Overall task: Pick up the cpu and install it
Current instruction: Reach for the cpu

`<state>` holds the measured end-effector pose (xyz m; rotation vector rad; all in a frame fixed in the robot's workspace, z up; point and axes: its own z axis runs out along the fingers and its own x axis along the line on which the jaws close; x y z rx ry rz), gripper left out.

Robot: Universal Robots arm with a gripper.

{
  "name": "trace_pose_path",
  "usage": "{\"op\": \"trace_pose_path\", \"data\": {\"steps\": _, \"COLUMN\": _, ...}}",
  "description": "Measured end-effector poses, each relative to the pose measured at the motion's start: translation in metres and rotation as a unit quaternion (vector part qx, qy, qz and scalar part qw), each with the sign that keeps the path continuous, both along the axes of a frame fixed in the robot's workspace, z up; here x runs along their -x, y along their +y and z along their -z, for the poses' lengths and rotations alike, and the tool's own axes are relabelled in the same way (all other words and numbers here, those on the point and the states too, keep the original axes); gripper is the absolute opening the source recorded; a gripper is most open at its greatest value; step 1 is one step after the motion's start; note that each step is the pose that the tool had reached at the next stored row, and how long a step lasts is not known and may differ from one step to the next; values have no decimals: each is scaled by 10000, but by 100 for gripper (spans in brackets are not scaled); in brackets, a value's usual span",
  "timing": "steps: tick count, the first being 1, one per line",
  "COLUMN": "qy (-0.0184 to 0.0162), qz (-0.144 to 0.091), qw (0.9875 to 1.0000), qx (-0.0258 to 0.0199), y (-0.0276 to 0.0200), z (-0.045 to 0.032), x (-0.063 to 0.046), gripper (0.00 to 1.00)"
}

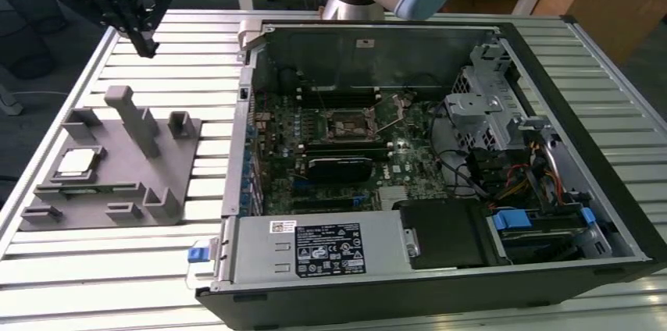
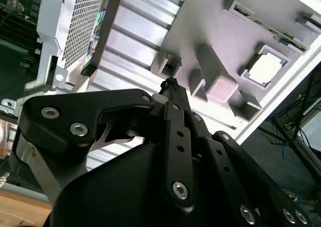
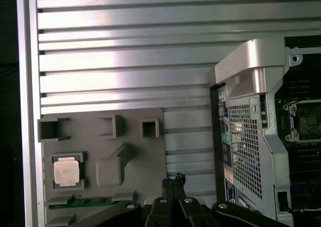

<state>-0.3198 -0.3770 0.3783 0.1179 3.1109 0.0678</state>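
cpu point(image 1: 76, 161) resting in grey fixture point(image 1: 175, 165), gripper point(image 1: 148, 48) raised well apart, tilted downward, fingertips together, holding nothing

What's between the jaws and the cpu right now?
In the first wrist view, a raised block of the grey fixture plate stands between the jaws and the small silvery square cpu.
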Motion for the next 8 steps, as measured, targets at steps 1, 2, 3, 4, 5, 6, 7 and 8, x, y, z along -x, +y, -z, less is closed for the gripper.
{"op": "trace_pose_path", "data": {"steps": 1, "qy": 0, "qz": 0, "qw": 10000, "qx": 0, "y": 0, "z": 6, "x": 18, "gripper": 11}}
{"op": "trace_pose_path", "data": {"steps": 2, "qy": 0, "qz": 0, "qw": 10000, "qx": 0, "y": 0, "z": 13, "x": 36, "gripper": 11}}
{"op": "trace_pose_path", "data": {"steps": 3, "qy": 0, "qz": 0, "qw": 10000, "qx": 0, "y": 0, "z": 19, "x": 55, "gripper": 11}}
{"op": "trace_pose_path", "data": {"steps": 4, "qy": 0, "qz": 0, "qw": 10000, "qx": 0, "y": 0, "z": 26, "x": 75, "gripper": 11}}
{"op": "trace_pose_path", "data": {"steps": 5, "qy": 0, "qz": 0, "qw": 10000, "qx": 0, "y": 0, "z": 33, "x": 95, "gripper": 11}}
{"op": "trace_pose_path", "data": {"steps": 6, "qy": 0, "qz": 0, "qw": 10000, "qx": 0, "y": 0, "z": 40, "x": 116, "gripper": 11}}
{"op": "trace_pose_path", "data": {"steps": 7, "qy": 0, "qz": 0, "qw": 10000, "qx": 0, "y": 0, "z": 47, "x": 139, "gripper": 11}}
{"op": "trace_pose_path", "data": {"steps": 8, "qy": 0, "qz": 0, "qw": 10000, "qx": 0, "y": 0, "z": 53, "x": 164, "gripper": 11}}
